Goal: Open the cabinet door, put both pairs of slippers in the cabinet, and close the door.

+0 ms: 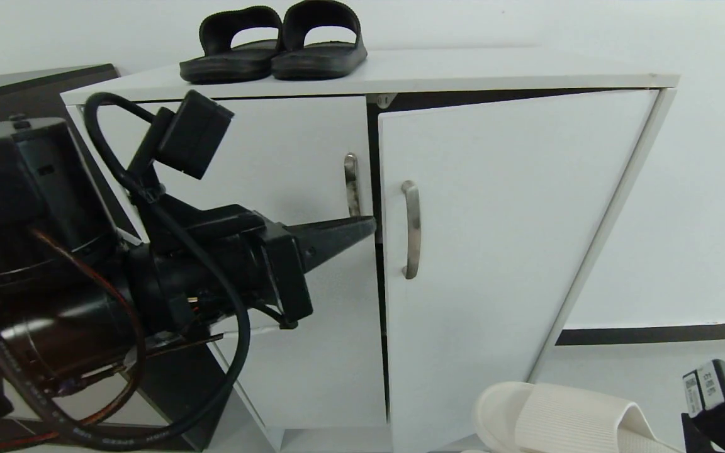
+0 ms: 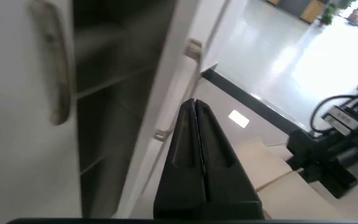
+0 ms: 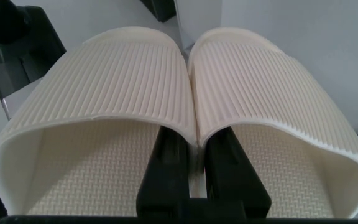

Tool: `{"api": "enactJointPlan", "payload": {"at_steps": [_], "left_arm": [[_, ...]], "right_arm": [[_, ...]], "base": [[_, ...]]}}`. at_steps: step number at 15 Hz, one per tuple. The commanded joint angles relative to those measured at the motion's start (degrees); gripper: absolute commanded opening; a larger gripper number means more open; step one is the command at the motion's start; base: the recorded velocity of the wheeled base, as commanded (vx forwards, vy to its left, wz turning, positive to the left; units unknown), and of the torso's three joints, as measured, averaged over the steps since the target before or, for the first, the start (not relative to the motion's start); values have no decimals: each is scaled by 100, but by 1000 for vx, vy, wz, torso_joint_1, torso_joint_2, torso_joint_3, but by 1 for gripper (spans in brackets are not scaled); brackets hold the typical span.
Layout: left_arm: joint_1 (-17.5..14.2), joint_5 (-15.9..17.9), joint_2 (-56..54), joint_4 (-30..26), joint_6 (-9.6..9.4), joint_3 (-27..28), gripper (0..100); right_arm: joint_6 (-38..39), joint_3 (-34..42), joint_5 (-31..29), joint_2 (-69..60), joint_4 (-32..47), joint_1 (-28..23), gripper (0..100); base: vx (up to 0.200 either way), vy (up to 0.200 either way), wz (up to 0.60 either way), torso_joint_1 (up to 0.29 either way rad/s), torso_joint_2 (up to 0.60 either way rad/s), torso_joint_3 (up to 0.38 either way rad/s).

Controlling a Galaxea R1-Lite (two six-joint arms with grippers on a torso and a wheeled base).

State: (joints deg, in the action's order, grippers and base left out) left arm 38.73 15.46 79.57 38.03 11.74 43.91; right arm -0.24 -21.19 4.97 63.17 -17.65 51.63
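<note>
A white two-door cabinet [image 1: 501, 75] stands ahead with a pair of black slippers [image 1: 274, 44] on its top. Its right door [image 1: 513, 220] hangs slightly ajar, and a dark gap shows along its top and inner edge. My left gripper [image 1: 369, 226] is shut with nothing in it, its tip at that gap just below the left door's handle [image 1: 351, 184]. In the left wrist view the shut fingers [image 2: 196, 109] point at the door's edge, with dark shelves [image 2: 114, 81] beyond. My right gripper [image 3: 199, 149] is shut on the joined inner walls of a pair of cream ribbed slippers [image 3: 185, 74], low at the right [image 1: 564, 415].
The right door's metal handle [image 1: 410, 229] is just right of the left gripper's tip. A dark panel [image 1: 35, 82] stands left of the cabinet. A white wall with a dark baseboard [image 1: 658, 333] runs behind, above pale floor at the right.
</note>
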Motion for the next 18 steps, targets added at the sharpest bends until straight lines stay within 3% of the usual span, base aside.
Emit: {"api": "enactJointPlan", "payload": {"at_steps": [1, 4, 5, 9, 15, 18], "left_arm": [[-217, 1, -47, 2, 21, 12, 0], [-551, 10, 604, 20, 74, 619, 0], [-568, 19, 885, 37, 162, 909, 0], [-559, -16, 1491, 37, 162, 1542, 0], [-524, -25, 1509, 29, 171, 1577, 0], [-331, -78, 1465, 37, 171, 1498, 0]], "right_arm": [[-2, -8, -5, 11, -1, 5, 0], [-2, -8, -5, 20, -1, 5, 0], [-20, -8, -5, 20, -1, 5, 0], [-116, -43, -5, 11, 192, 5, 0], [-125, -61, -5, 81, 245, 5, 0], [-222, 18, 4, -7, 456, 120, 0]], "base": [[0, 0, 0, 0, 0, 0], [0, 0, 0, 0, 0, 0], [0, 0, 0, 0, 0, 0], [0, 0, 0, 0, 0, 0], [0, 0, 0, 0, 0, 0], [-200, 0, 0, 5, 5, -1]]}}
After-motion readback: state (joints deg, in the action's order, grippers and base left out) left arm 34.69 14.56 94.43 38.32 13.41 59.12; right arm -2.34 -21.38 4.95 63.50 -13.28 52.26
